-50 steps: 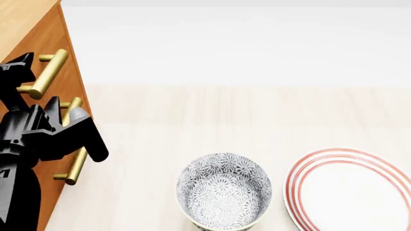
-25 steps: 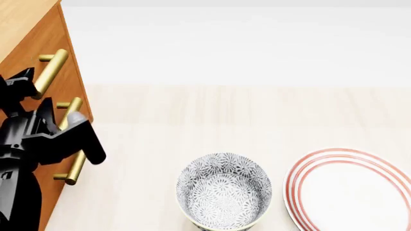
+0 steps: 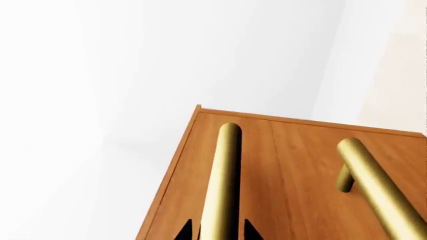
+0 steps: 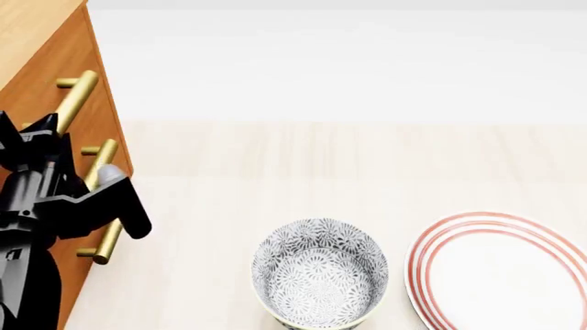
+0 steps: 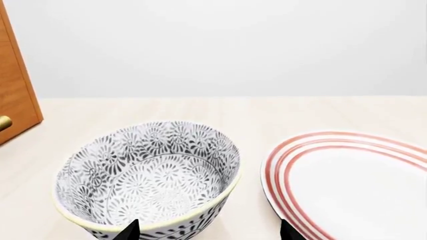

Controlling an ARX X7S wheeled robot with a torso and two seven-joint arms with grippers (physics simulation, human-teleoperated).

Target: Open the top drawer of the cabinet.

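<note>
Your left hand sits at the cabinet, which stands at the left edge of the pale wood surface, toward its far left corner. In the head view the black fingers reach up against the lower end of the top drawer's brass bar handle; the top drawer front lies flush with the fronts below it, not pulled out. The left wrist view looks along that handle: two dark fingertips flank the bar, one on each side, close to it, so the hand is set narrow around the handle; you cannot tell from these views whether the pads actually press the brass. A second brass handle shows beside it on the same orange-brown front. Your right hand shows only as two dark fingertips in the right wrist view, spread wide and holding nothing, in front of the patterned grey-and-white bowl. The bowl stands near the front edge of the surface, just beside a white plate with red rings toward the front right corner; the two are apart.
</note>
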